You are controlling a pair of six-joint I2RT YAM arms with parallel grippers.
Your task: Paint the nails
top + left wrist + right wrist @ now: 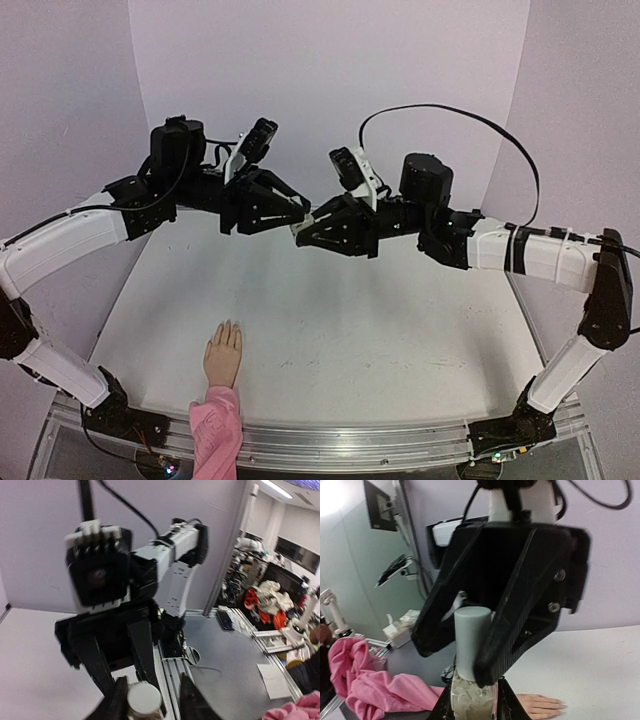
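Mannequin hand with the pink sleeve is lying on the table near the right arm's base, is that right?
Not quite: the mannequin hand with the pink sleeve lies on the table near the left arm's base, as the top external view shows.

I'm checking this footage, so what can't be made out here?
Nails: too small, top view.
Bottle: cut off by the bottom edge, right wrist view.
Cap: blurred, left wrist view.
Sleeve: cut off by the bottom edge, top view.
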